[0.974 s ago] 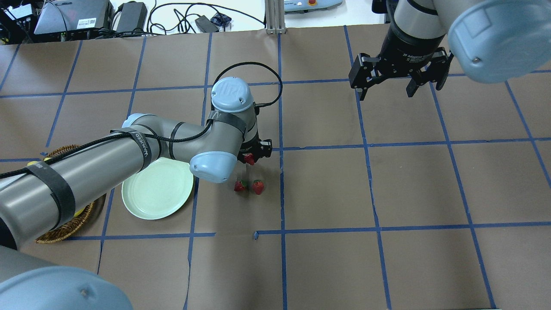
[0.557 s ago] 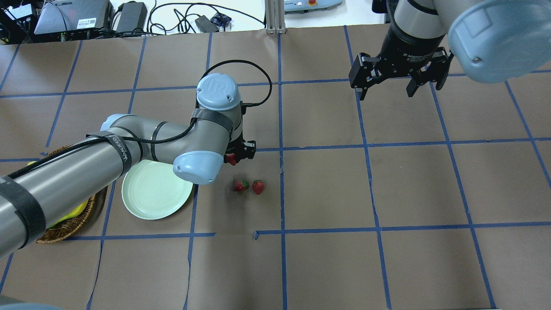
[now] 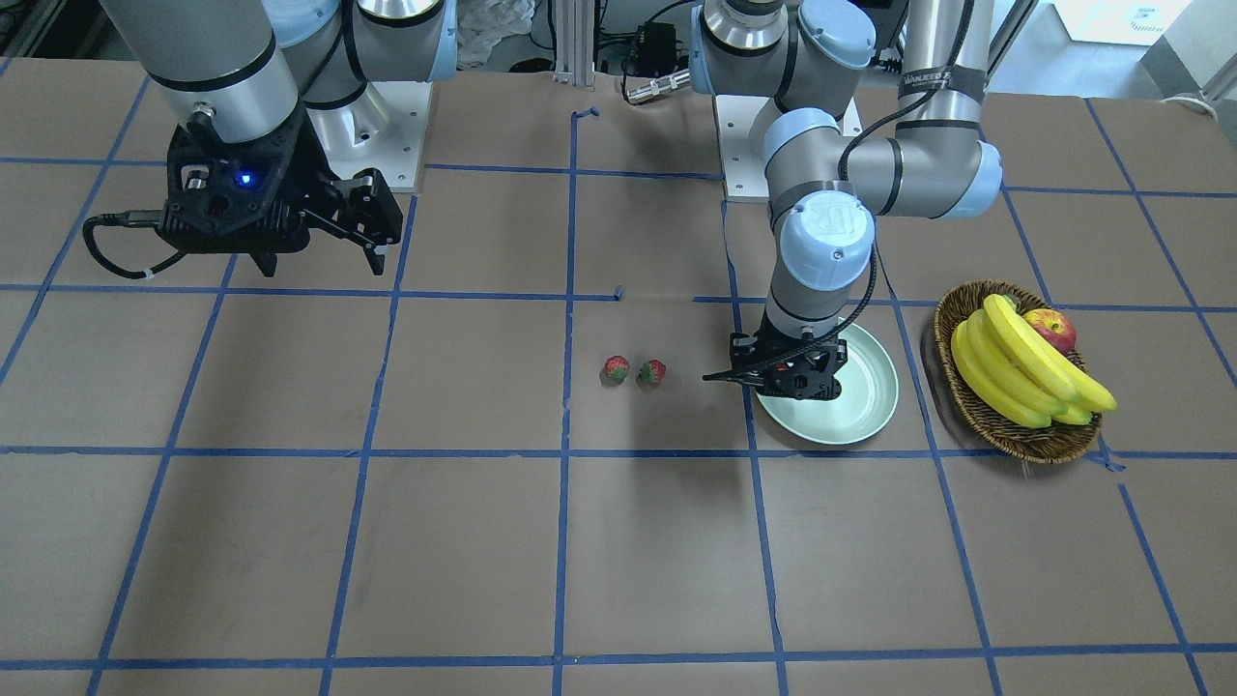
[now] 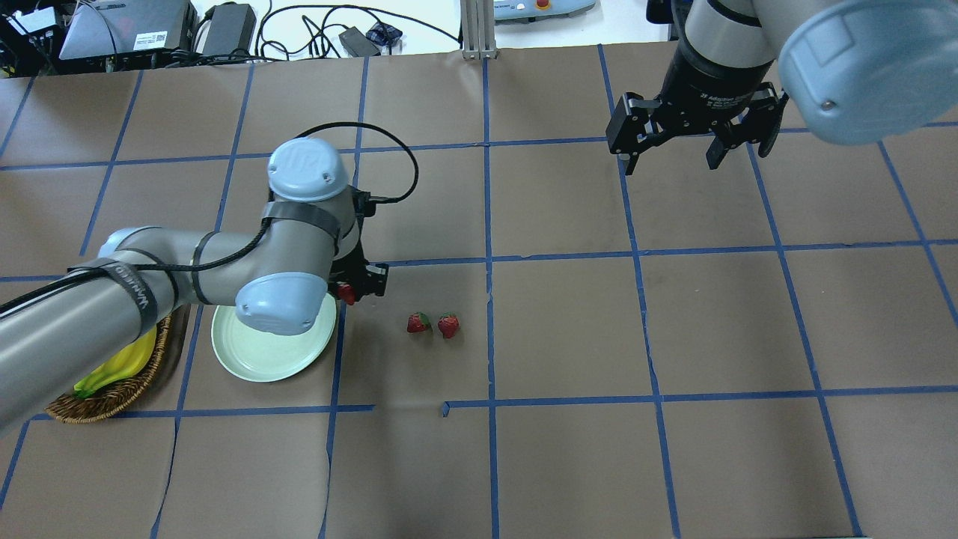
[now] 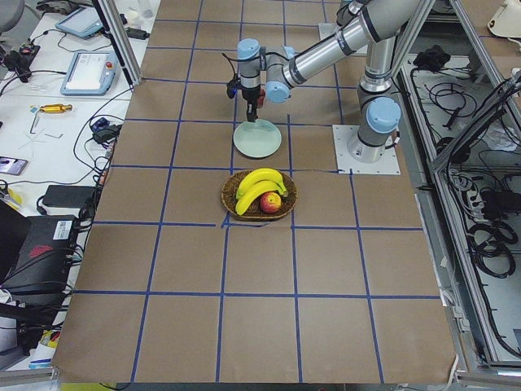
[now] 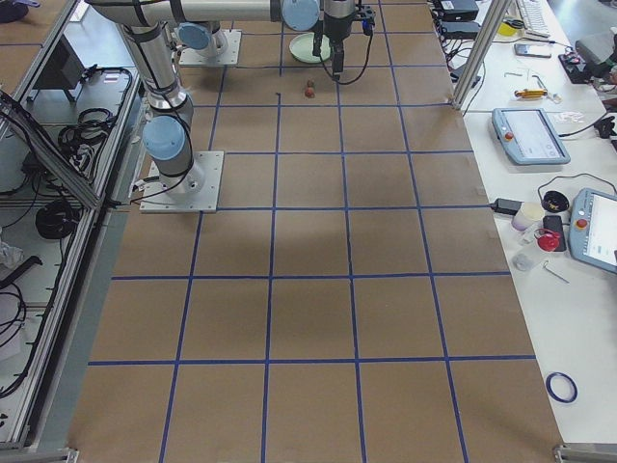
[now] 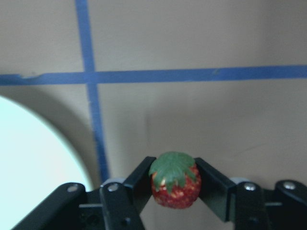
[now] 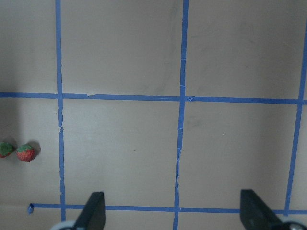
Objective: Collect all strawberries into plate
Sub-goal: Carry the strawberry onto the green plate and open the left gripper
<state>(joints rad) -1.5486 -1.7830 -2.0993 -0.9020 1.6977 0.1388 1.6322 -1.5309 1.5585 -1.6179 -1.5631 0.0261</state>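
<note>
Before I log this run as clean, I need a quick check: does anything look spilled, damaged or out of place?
Nothing stands out. One strawberry sits squarely in the left gripper near the plate, two strawberries lie whole on the table, and the basket of bananas stands upright.

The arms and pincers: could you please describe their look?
The left arm and right arm are silver-grey tubes with pale-blue joint caps. The left carries a strapped black cable and a UR logo on one cap. The left pincer and right pincer are black; the right shows a blue light.
</note>
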